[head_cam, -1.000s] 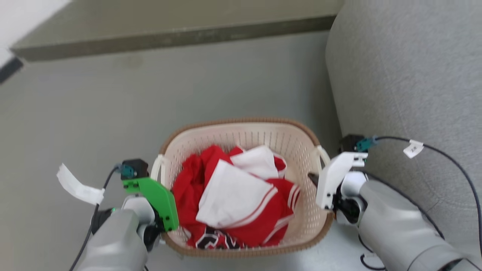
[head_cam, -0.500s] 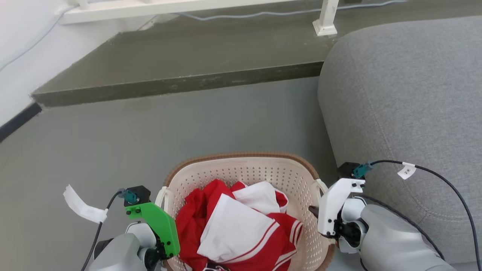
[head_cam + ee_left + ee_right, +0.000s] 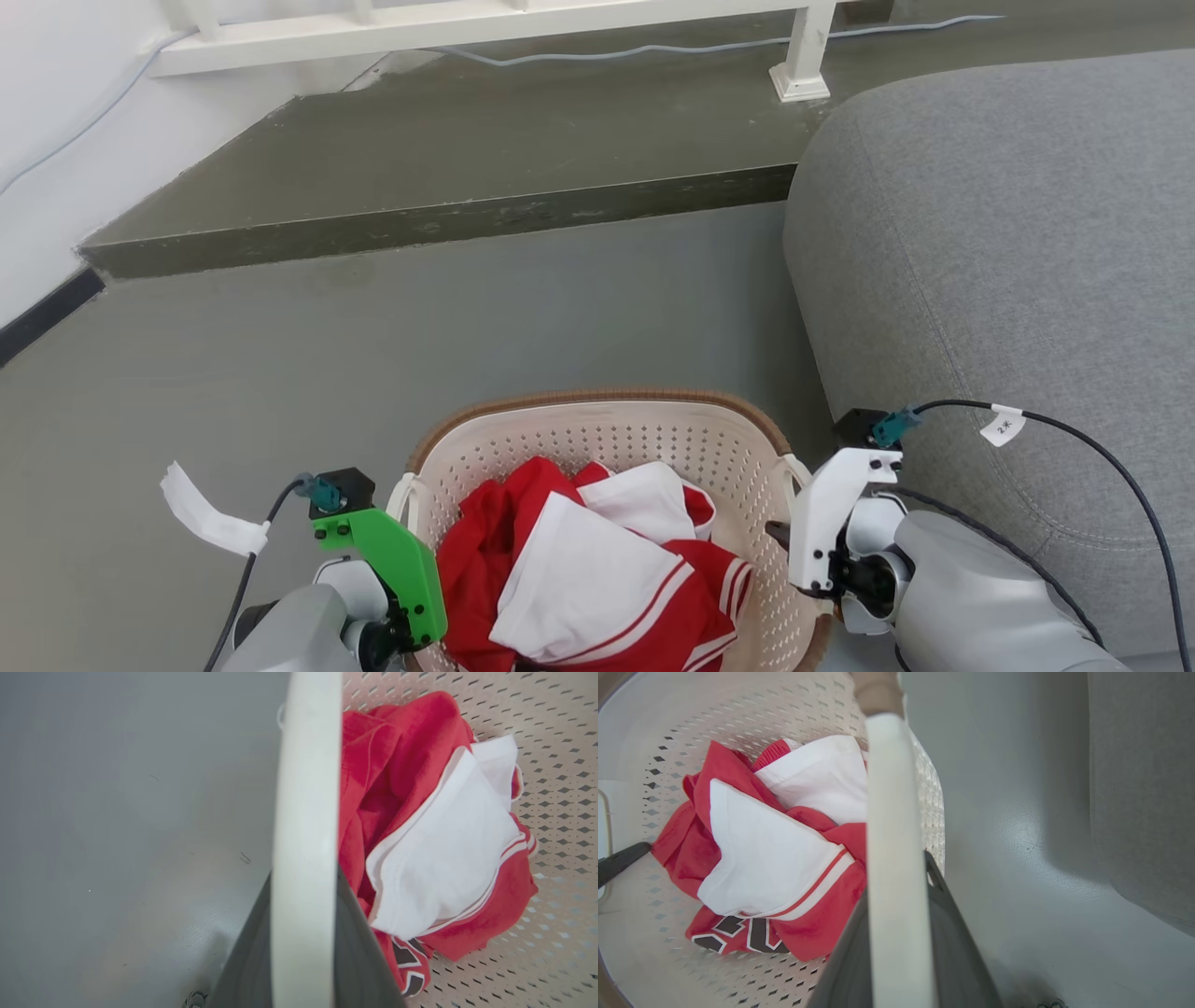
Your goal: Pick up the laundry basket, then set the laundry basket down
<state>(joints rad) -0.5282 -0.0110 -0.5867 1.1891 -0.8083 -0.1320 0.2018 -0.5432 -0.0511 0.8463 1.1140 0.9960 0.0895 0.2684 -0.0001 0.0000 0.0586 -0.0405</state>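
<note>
Laundry basket (image 3: 597, 437) with red and white clothes (image 3: 579, 560): I am clamping my left gripper (image 3: 303, 877) on its left handle (image 3: 306, 788) and my right gripper (image 3: 896, 868) on its right handle (image 3: 889, 788).

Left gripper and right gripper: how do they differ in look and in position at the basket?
The left gripper carries a green bracket on its wrist; the right gripper carries a white bracket. The left gripper has bare floor on its outer side; the right gripper is beside the grey sofa. Shared: each is closed on a white side handle of the laundry basket.
</note>
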